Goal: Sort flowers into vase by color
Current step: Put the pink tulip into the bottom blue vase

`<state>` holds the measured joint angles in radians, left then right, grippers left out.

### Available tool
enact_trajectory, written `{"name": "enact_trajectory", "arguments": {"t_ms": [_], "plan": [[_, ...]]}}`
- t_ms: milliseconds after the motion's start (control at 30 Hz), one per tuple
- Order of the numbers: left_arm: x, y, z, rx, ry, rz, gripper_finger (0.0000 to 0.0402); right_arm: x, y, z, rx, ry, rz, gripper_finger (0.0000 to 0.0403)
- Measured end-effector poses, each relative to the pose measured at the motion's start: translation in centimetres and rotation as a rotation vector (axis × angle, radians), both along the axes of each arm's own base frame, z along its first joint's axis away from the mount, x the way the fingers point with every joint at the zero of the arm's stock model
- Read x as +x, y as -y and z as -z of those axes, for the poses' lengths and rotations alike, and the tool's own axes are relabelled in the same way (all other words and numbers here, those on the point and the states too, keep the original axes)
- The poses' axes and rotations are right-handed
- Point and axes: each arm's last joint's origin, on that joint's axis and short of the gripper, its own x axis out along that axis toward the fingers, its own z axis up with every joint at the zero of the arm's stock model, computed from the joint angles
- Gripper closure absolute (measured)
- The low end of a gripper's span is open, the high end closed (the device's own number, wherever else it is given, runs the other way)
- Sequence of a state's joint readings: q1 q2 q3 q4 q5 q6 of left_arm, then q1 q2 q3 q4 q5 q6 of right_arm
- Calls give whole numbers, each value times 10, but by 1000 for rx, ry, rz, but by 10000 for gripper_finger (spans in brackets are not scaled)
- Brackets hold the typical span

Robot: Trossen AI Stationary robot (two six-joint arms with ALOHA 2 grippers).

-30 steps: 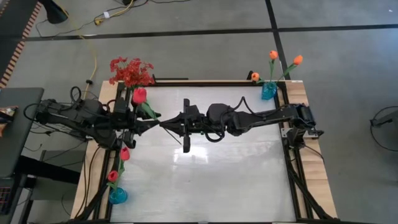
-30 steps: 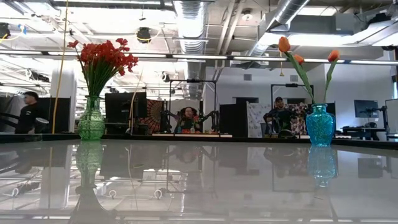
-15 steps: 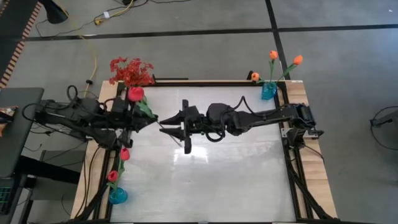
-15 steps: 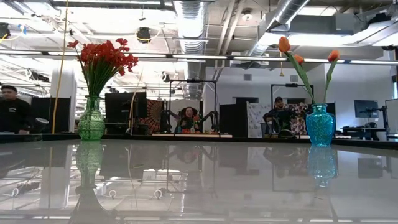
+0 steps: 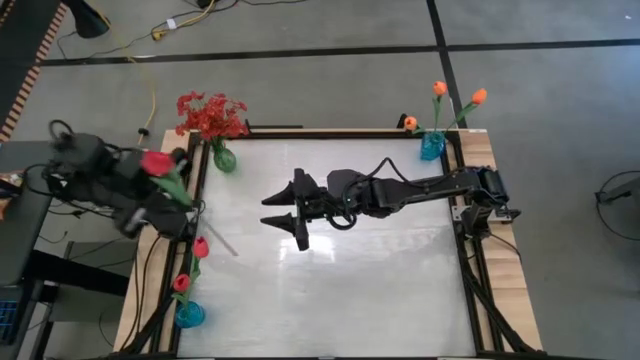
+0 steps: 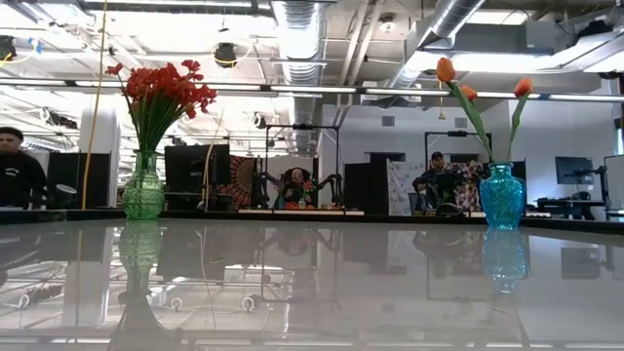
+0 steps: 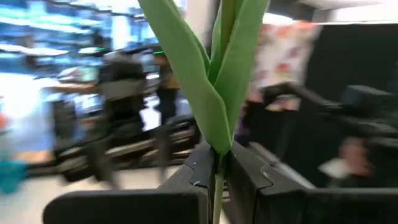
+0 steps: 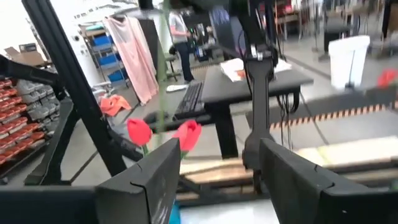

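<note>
My left gripper (image 5: 183, 203) is at the table's left edge, shut on a pinkish-red tulip (image 5: 157, 162) whose green stem (image 5: 215, 235) slants out over the table. My right gripper (image 5: 283, 208) stands open over the table's middle with nothing between its fingers. A green vase (image 5: 223, 158) at the far left holds red sprays (image 5: 210, 115). A blue vase (image 5: 432, 146) at the far right holds orange tulips (image 5: 439, 89). Another blue vase (image 5: 188, 314) at the near left holds two pinkish-red tulips (image 5: 200, 246). Neither gripper shows in the low view. My left gripper pinches the tulip's stem (image 7: 217, 177) between its two fingers (image 7: 198, 169), just below where the long green leaves (image 7: 211, 81) branch off. The fingers come level from the table's left side and lie across the stem. The tulip is lifted clear of the table.
The glossy table top (image 5: 340, 280) has a dark frame rail along its left edge (image 5: 195, 225) and right edge (image 5: 465, 250). The low view shows the green vase (image 6: 143, 190) and blue vase (image 6: 502, 195) at the far edge, with people and desks in the room beyond.
The two grippers met at mid-table over the tulip's stem. My left gripper shut on it and my right gripper opened and let go. My left gripper then drew back toward the table's left edge, carrying the tulip along, clear of the table.
</note>
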<state>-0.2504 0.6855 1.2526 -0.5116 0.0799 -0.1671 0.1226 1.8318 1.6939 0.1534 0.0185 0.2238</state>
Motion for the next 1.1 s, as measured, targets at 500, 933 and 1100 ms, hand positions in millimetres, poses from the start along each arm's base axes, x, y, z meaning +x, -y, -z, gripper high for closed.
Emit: {"name": "enact_trajectory", "arguments": {"t_ms": [500, 933, 1100], "plan": [[-87, -9, -19, -48, 203, 497, 388, 0, 1, 7, 163, -89, 11, 164], [-93, -7, 26, -10, -44, 621, 388, 1, 0, 9, 216, -96, 14, 164], [-71, 1, 56, -26, -175, 723, 388, 1, 0, 9, 237, -99, 14, 164]]}}
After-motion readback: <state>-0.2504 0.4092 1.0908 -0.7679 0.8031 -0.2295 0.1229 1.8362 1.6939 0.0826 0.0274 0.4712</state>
